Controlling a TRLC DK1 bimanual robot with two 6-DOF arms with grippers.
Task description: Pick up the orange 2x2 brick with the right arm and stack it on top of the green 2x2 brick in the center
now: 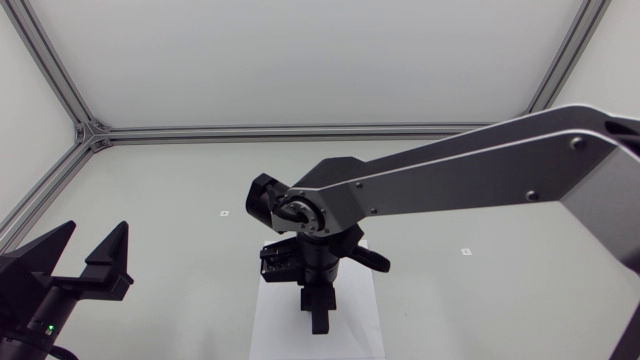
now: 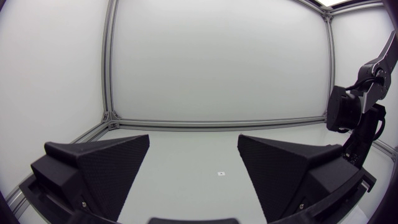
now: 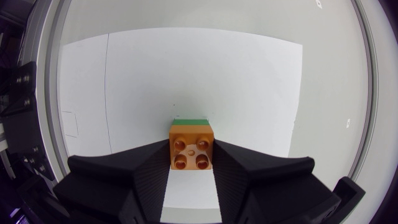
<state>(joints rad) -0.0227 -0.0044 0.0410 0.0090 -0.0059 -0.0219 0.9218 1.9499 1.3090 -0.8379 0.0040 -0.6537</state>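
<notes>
**tablelurker:** standing right by the rig. The right arm [image 1: 470,170] is reaching in over the middle of the table [image 1: 480,210], and its right pincer [image 3: 191,149] is pointing down at the white sheet [image 3: 236,81]. How far along would you say it is?

**brickfan:** Pickup is looking done to me. From the right wrist camera, the pincer is squeezing the orange brick [image 3: 192,147], with one finger pressing on each side and the studs facing up toward the lens. So it's gripping, not just hovering around it.

**tablelurker:** And the green brick [image 3: 190,121]?

**brickfan:** It's sitting on the white sheet in the center. Only a thin strip of it is peeking out past the far edge of the orange one, so the orange is covering nearly all of it. The lineup is looking pretty good.

**tablelurker:** Is it pressed on, or just floating above?

**brickfan:** I honestly can't tell, since that camera is looking straight down and giving no sense of height. I'm guessing what's left is seating it fully if it isn't already, then letting go and backing off.

**tablelurker:** And the other side?

**brickfan:** The left pincer [image 2: 194,149] is sitting well off to the side, spread wide and holding nothing.
</notes>
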